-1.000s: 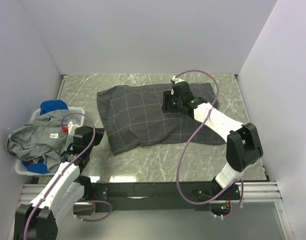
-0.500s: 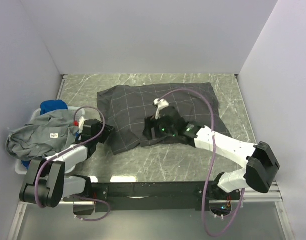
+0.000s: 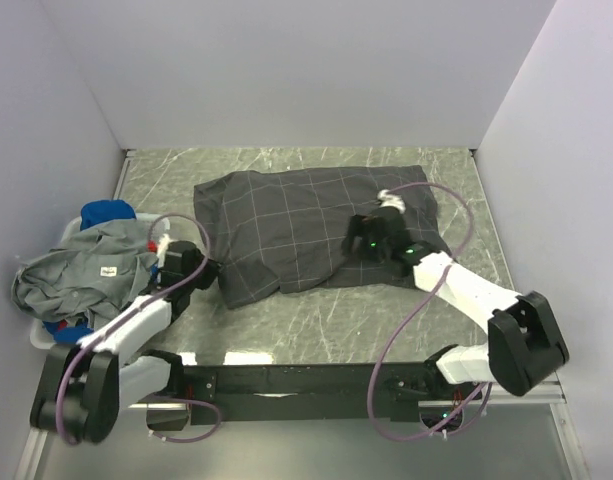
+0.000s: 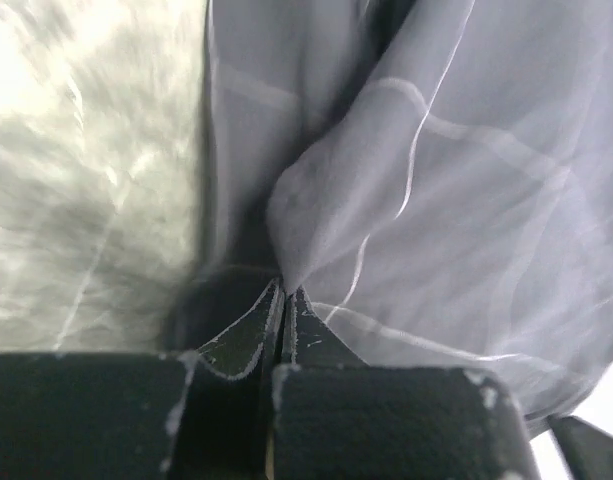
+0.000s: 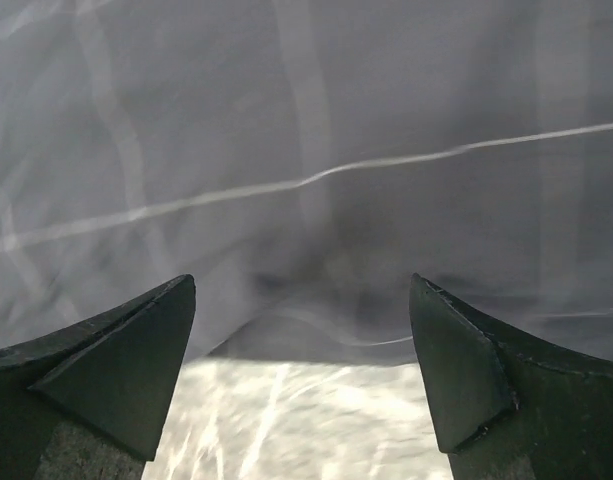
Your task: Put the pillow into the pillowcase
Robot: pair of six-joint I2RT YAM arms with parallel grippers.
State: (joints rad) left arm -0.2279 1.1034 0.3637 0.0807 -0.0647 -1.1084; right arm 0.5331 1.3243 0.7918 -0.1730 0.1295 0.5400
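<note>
Grey-green marble, veined in white, is forming the table (image 3: 316, 320), with plain pale walls closing it in on three sides. Lying across its far half is the pillowcase (image 3: 286, 230), a soft dark charcoal cloth crossed by a thin light grid, rumpled along its near edge. A white basket (image 3: 43, 338) is sitting at the left, holding a plain grey garment (image 3: 76, 270) and a bright blue cloth (image 3: 108, 213). The left gripper (image 3: 210, 271) is clenching its jaws tight at the pillowcase's near-left corner, where a raised fold of the cloth (image 4: 436, 200) is running into the tips and seems to be pinched there. The right gripper (image 3: 369, 243) is hanging over the near right part of the cloth (image 5: 316, 130) with jaws spread wide and grasping nothing. Half a second ago that gripper was farther left, while a second ago the left gripper was nearer the basket.
</note>
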